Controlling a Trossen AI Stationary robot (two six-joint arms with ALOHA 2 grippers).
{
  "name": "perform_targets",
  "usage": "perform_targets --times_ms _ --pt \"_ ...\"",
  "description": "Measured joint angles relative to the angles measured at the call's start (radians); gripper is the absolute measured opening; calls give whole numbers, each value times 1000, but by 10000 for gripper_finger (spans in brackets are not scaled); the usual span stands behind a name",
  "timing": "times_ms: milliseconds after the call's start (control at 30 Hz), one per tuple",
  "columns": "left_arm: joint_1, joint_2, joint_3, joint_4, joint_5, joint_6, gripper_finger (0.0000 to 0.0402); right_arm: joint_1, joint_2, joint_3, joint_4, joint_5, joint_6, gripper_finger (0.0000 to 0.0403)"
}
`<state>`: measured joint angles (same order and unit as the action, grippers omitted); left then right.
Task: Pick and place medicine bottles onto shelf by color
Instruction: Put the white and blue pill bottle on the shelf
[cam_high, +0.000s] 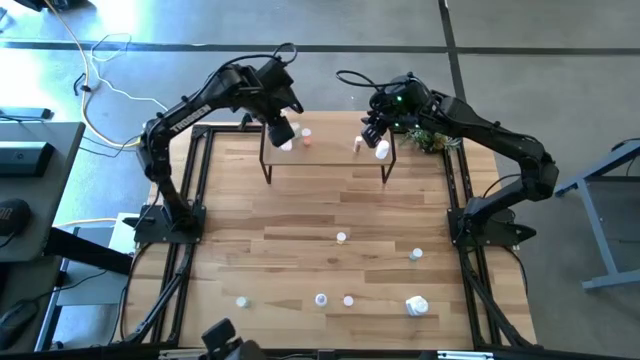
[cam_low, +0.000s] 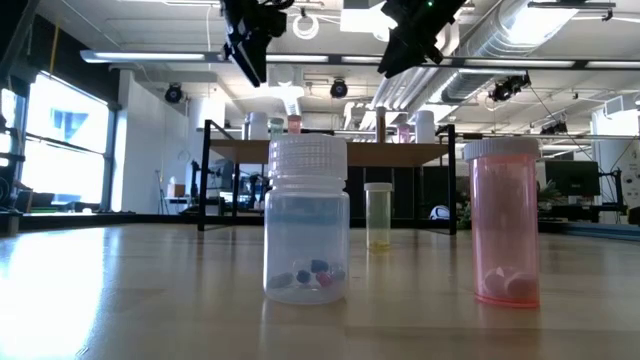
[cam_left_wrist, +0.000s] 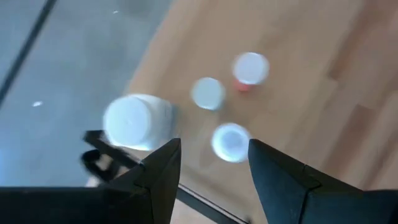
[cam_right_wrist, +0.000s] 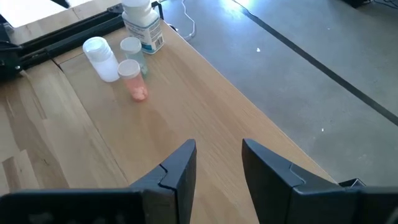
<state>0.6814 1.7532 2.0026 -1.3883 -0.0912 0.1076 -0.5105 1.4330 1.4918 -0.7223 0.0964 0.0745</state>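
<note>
The shelf (cam_high: 327, 160) stands at the table's far middle on thin black legs. At its left end stand several bottles: a large white one (cam_left_wrist: 134, 121), two small white-capped ones (cam_left_wrist: 207, 93) (cam_left_wrist: 230, 142) and a pinkish one (cam_left_wrist: 250, 67). My left gripper (cam_high: 281, 130) hovers open above them. My right gripper (cam_high: 374, 137) hovers open and empty above the shelf's right end, where three bottles (cam_low: 405, 130) (cam_low: 425, 126) stand. The right wrist view looks along the board to the left cluster (cam_right_wrist: 127, 53).
Several loose bottles are on the tabletop: one (cam_high: 341, 237) at mid-table, one (cam_high: 416, 255) right of it, and a near row (cam_high: 242, 300) (cam_high: 321, 299) (cam_high: 416, 305). A green plant (cam_high: 432, 140) sits beside the shelf's right end. Bare planks lie between shelf and bottles.
</note>
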Motion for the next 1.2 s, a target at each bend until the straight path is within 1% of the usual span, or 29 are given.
perform_targets --times_ms 100,200,400,533,633,733,933,1100,1200 --pt "-10 -41 -46 1 77 -1 179 13 0 0 0 0 21 122" --pt "-25 -83 -113 24 117 -3 179 33 0 0 -15 -1 26 122" --pt "-62 -192 -299 148 120 -28 179 74 0 0 -51 -1 67 122" --pt "-84 -272 -409 212 121 -73 179 106 0 0 -64 -1 128 122" --pt "-104 -334 -482 245 146 -103 179 140 0 0 -78 -2 187 122" --pt "-131 -396 -545 285 173 -137 179 181 0 0 -93 -3 249 122" --pt "-199 -504 -652 339 174 -184 179 266 0 0 -133 -3 390 122" --pt "-265 -583 -732 381 174 -215 179 337 0 0 -205 -1 497 122" --pt "-305 -636 -790 430 175 -245 179 384 0 0 -265 21 559 122"
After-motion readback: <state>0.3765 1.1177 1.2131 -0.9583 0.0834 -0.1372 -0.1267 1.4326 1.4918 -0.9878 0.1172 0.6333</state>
